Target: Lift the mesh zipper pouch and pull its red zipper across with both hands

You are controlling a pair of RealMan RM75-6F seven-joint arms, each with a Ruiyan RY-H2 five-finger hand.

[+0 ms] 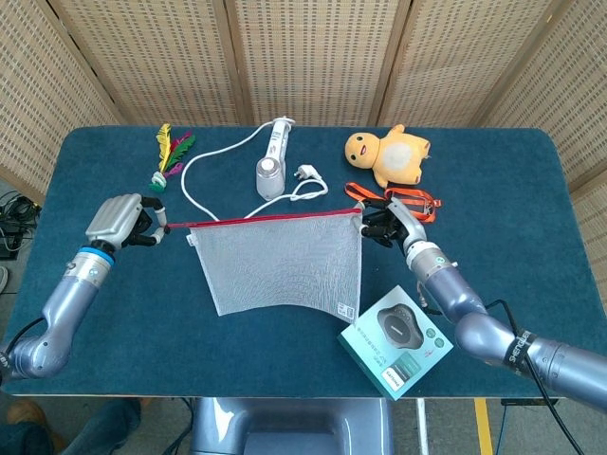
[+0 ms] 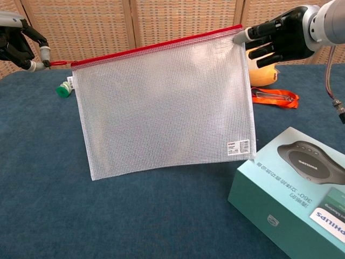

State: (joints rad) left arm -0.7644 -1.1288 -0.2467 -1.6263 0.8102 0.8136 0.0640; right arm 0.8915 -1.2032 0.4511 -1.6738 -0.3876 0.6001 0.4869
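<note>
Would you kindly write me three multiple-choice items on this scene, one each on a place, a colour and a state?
1. Where does the teal boxed speaker package lie?
A. by the table's near edge, beside the right arm
B. at the far edge by the feathers
C. under the plush toy

2. What colour is the zipper strip along the top of the white mesh zipper pouch?
A. blue
B. red
C. green

3. How is the pouch being kept?
A. flat on the table
B. folded in one hand
C. hanging between both hands

Key: 1 A, it lies at the front edge. 2 B, the top band is red. 3 C, the left hand pinches the pull end and the right hand the other corner.
</note>
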